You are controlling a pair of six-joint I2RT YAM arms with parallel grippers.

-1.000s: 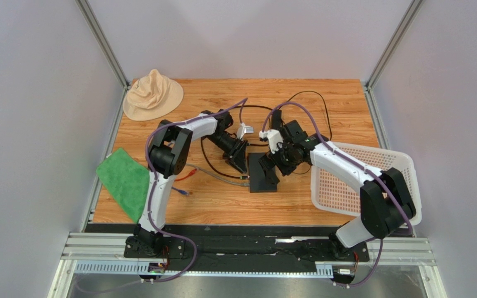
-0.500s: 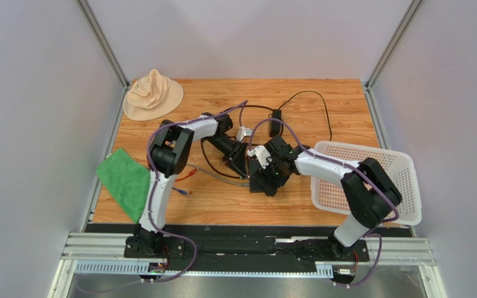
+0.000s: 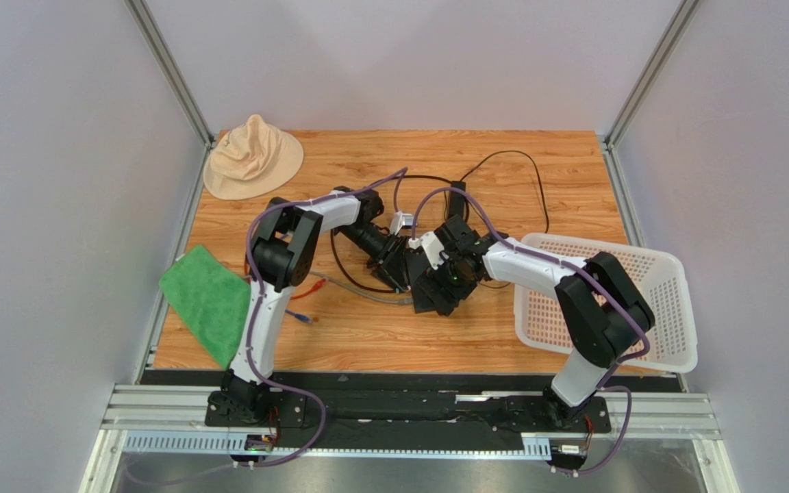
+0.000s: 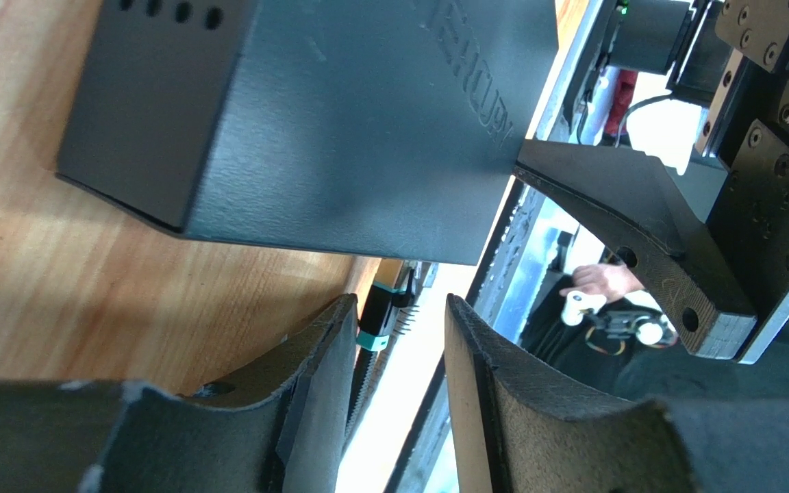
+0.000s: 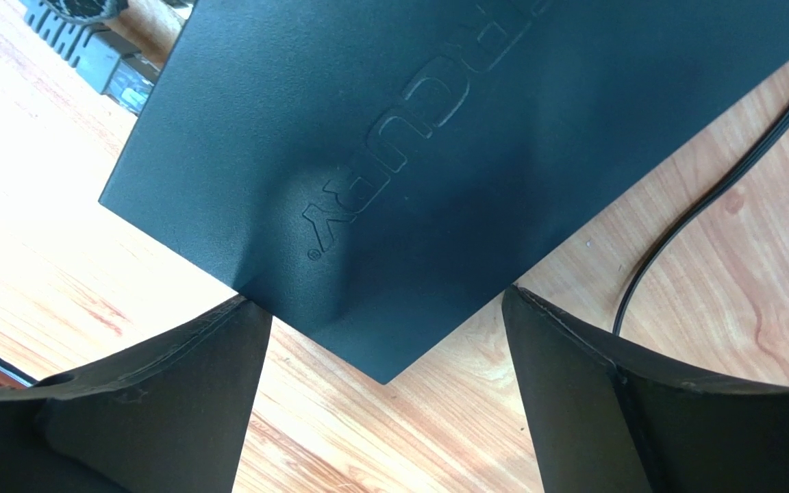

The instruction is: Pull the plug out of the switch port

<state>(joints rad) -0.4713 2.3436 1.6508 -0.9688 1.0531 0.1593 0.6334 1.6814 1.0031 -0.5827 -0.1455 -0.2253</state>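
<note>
The switch (image 3: 425, 301) is a flat matte-black box lying mid-table, and it fills the top of the right wrist view (image 5: 450, 134). My right gripper (image 3: 440, 279) hangs low over it and is wide open (image 5: 378, 308). Its fingertips (image 5: 229, 329) straddle one corner of the box. A grey ribbed plug (image 5: 100, 51) shows at the switch's left edge, and a grey cable (image 3: 368, 295) runs left from it. My left gripper (image 3: 397, 267) sits just left of the switch (image 4: 306, 113), partly open (image 4: 401, 308) with nothing between its fingers.
A tan hat (image 3: 253, 156) lies at the back left. There is a green cloth (image 3: 205, 303) on the left edge and a white basket (image 3: 615, 303) on the right. A black power adapter (image 3: 456, 197) and its looping cable (image 5: 697, 205) lie behind the switch.
My right gripper has moved down until it straddles the switch's corner. The left gripper has barely moved.
</note>
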